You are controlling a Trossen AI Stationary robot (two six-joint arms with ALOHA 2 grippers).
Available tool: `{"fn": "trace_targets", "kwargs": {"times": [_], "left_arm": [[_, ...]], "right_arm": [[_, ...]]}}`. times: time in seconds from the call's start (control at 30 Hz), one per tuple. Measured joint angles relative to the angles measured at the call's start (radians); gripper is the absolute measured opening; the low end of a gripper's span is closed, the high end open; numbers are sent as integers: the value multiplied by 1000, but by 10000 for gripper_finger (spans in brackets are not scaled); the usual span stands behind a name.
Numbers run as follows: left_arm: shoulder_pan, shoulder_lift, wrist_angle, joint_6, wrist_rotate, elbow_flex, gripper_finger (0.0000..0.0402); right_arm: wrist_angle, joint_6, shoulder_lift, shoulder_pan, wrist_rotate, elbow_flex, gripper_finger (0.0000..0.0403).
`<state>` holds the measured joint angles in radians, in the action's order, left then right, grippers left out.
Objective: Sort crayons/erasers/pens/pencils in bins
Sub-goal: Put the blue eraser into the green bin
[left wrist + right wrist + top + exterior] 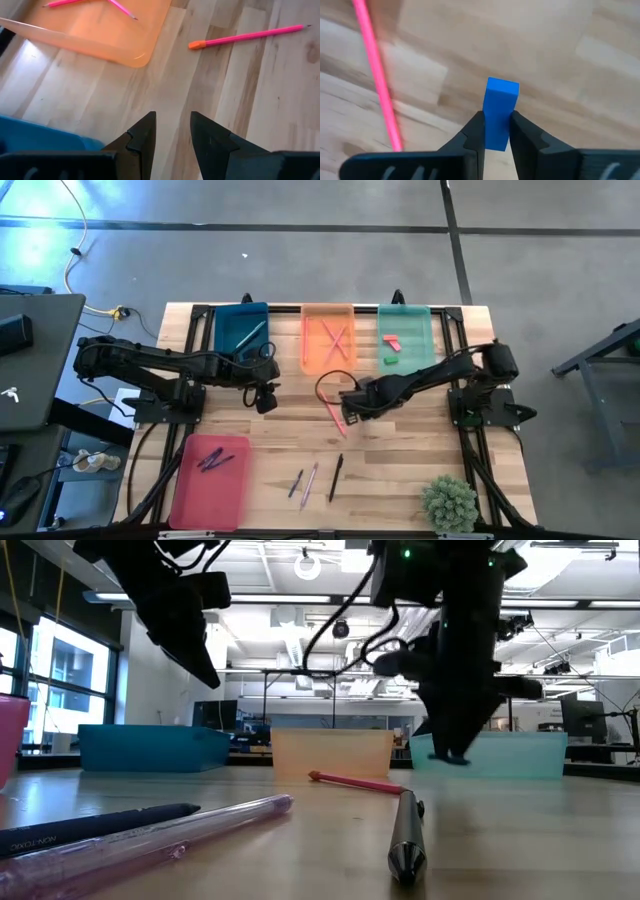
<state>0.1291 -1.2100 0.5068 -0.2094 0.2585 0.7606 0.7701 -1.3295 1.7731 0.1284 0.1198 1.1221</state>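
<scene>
My right gripper (352, 418) hangs over the middle of the table, shut on a small blue eraser (502, 95). A pink pencil (335, 412) lies flat on the wood right beside it. My left gripper (266, 398) waits open with nothing in it, just in front of the teal bin (240, 330); its wrist view shows the gap between its fingers (173, 122). The orange bin (328, 338) holds pink pencils. In the mint bin (405, 320) lie two red erasers (392, 343) and a green one (388, 361). The pink-red bin (210, 480) at the near left holds dark pens. My right gripper pinches the blue eraser between its two fingers, which press on two opposite long faces (496, 125) at one end of the block. The fingers come from above, pointing steeply down. The eraser's free end (503, 86) sticks out past the fingertips, clear of the table.
Three pens or pencils (312, 480) lie loose near the front edge, and they fill the foreground of the low view (150, 825). A small green plant (450, 502) stands at the near right corner. Bare wood lies between the far bins and the loose pens.
</scene>
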Motion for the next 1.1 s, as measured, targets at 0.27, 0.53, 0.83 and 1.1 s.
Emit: {"fn": "trace_targets", "kwargs": {"times": [0.27,0.53,0.83,1.1], "left_arm": [[-2,0,0,-24,-46,0,106],[-2,0,0,-30,-46,0,106],[-12,-1,3,-60,-46,0,106],[-42,-1,3,-65,-46,0,106]], "right_arm": [[21,107,-135,-38,132,1,53],[97,267,-301,-116,308,3,54],[198,462,-450,-272,430,4,54],[227,636,-490,-496,417,4,54]]}}
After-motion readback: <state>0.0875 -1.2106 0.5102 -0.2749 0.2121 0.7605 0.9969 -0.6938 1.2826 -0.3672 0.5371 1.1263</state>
